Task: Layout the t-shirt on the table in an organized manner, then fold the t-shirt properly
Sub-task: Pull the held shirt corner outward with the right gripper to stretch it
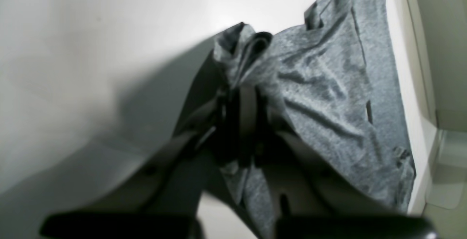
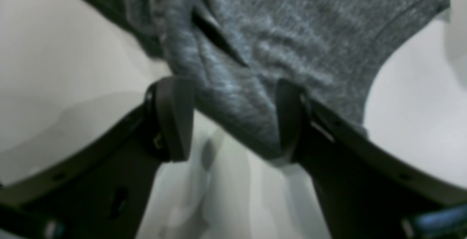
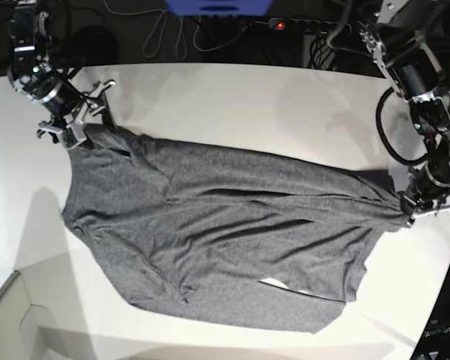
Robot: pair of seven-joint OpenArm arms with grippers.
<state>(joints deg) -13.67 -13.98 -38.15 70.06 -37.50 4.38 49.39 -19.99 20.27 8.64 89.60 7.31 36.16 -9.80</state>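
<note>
On the white tabletop (image 3: 232,97) the t-shirt (image 3: 225,240) lies stretched between both arms: left tool (image 3: 409,208) grasps one end, right tool (image 3: 75,133) open around the other.

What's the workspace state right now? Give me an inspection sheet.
Surface: white table, bare around the shirt.
Job's things: grey t-shirt spread across the table, stretched between both arms, still wrinkled, not folded.
Clutter: nothing seen on the table.
Hands: left hand shut on a bunched end of the t-shirt at the base view's right; right hand open, fingers either side of a shirt edge at the base view's left.
Cables: black cable loop by the left arm; loose cables and a power strip behind the table.
Surroundings: dark floor beyond the far edge; blue object at top.
</note>
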